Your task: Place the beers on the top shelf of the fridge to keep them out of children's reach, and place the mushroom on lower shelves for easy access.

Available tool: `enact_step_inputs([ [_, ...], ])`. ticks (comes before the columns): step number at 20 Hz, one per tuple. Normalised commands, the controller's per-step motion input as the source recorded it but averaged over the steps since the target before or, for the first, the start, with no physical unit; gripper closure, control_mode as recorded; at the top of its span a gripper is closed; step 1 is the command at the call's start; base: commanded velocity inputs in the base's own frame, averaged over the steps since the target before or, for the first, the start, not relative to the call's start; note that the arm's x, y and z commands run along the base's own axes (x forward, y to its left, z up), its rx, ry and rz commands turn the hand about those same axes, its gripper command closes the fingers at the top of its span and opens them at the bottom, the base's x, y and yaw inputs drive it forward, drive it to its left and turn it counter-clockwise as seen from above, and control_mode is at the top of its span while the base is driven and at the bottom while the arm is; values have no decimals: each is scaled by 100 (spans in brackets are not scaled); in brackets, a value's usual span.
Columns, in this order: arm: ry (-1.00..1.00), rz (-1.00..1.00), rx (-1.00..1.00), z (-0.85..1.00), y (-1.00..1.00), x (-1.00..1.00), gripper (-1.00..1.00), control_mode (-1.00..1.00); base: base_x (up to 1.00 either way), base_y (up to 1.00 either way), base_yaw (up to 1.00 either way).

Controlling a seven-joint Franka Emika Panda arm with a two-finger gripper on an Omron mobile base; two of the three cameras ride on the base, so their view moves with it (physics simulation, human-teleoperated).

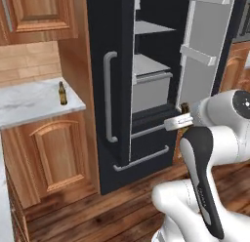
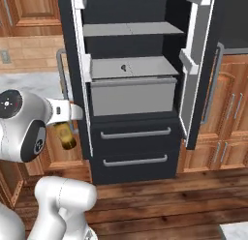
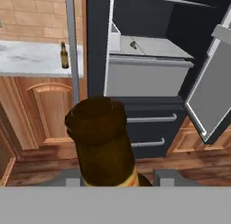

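My gripper [image 3: 118,179] is shut on one of the beers [image 3: 104,142], an amber-brown bottle with a yellowish label that looms large in the hand view. From the right base camera this beer [image 2: 66,136] hangs tilted under the gripper [image 2: 71,114], left of the open fridge [image 2: 72,50]. The second beer [image 1: 62,93] [image 3: 64,55] stands upright on the marble counter [image 1: 29,102]. The tiny mushroom [image 2: 124,67] [image 3: 133,45] lies on one of the lower shelves [image 2: 150,67]. The top shelf [image 2: 128,29] is bare.
The fridge door [image 1: 205,46] stands open to the right, with rails on its inner side. A light-grey bin [image 2: 133,96] sits under the lower shelf, above two dark drawers [image 2: 135,133]. The open left door has a grey handle [image 1: 110,94]. Wooden cabinets [image 1: 49,153] flank the fridge.
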Motion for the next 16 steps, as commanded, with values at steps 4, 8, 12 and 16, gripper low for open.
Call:
enact_step_inputs([
  [4,0,0,0,0,0,0,100,100,16,-99,-18],
  [8,0,0,0,0,0,0,100,100,44,-80,-1],
  [12,0,0,0,0,0,0,100,100,61,-3,-8],
  [16,0,0,0,0,0,0,100,100,69,52,-17],
])
